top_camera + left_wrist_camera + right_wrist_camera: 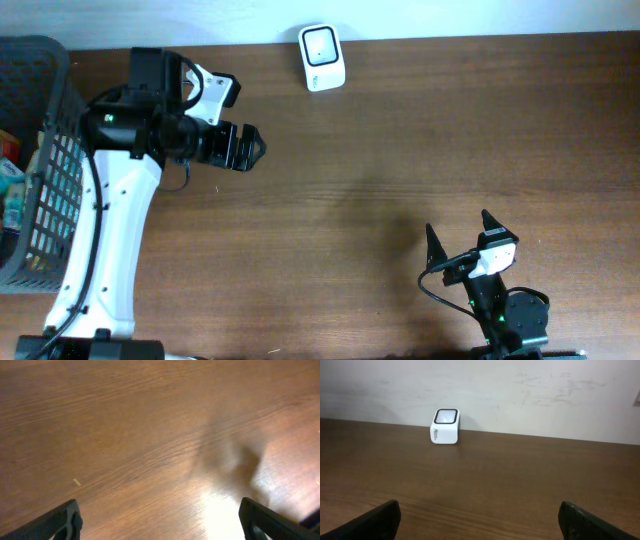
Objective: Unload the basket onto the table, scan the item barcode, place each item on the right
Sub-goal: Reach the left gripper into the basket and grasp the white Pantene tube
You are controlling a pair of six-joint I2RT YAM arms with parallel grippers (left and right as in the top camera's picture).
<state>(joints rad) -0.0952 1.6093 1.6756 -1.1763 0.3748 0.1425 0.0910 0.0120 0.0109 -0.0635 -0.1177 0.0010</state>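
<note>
White boxy plastic scanner (322,57) at the brown wooden table's (400,150) far edge, dark window up, long axis nearly front-to-back. It is well apart from left gripper (255,147) and right gripper (458,228); both jaws spread, empty.

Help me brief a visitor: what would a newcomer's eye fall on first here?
The white scanner stands alone at the far edge of the table. The left claw hangs open over bare wood beside a dark mesh basket at the left edge; the right claw, open too, sits at the near edge.
</note>
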